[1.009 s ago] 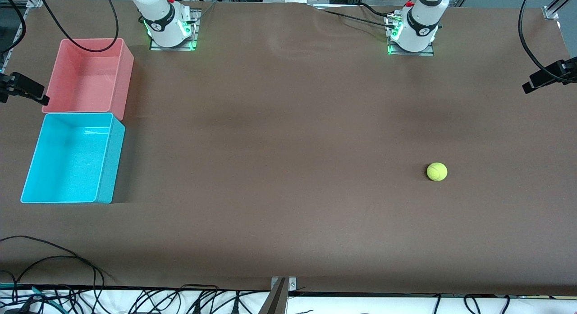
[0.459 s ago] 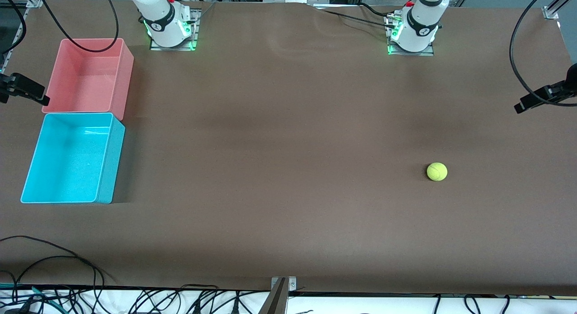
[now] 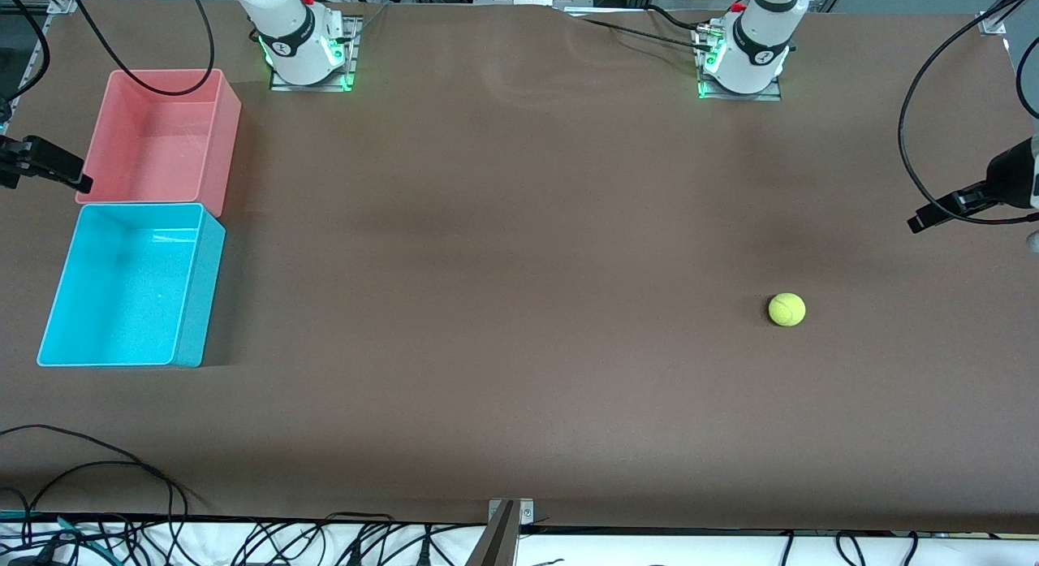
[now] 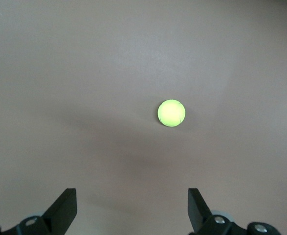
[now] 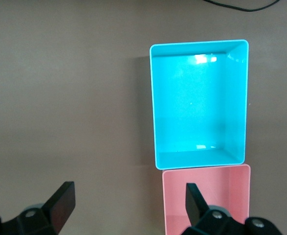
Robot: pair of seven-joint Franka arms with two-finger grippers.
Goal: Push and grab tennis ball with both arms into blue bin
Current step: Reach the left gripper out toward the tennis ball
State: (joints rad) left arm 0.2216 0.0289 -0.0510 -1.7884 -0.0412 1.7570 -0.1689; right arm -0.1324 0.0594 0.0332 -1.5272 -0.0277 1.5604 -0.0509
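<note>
Brown matting covers the whole worktop (image 3: 519, 322), smooth apart from a few faint ripples up near the arm bases. Closest to the front camera, a tangle of black cables (image 3: 97, 485) loops over the edge onto a white floor strip, beside a small metal bracket (image 3: 507, 517) at the middle of the edge. Farther in, the tennis ball (image 3: 786, 309) sits alone on bare matting toward the left arm's end of the worktop. The blue bin (image 3: 195, 290) stands well apart from it at the right arm's end, with nothing inside, and a pink bin (image 3: 227, 127) of the same size touches its wall on the side farther from the camera. The left pincer (image 4: 132, 213) hangs in the air over the matting near the ball, fingers spread wide with nothing between them. The right pincer (image 5: 126, 210) hovers over the worktop beside the pink bin, likewise spread and holding nothing. Along the farthest edge both white arm bases (image 3: 304, 46) glow green on their metal plates.
</note>
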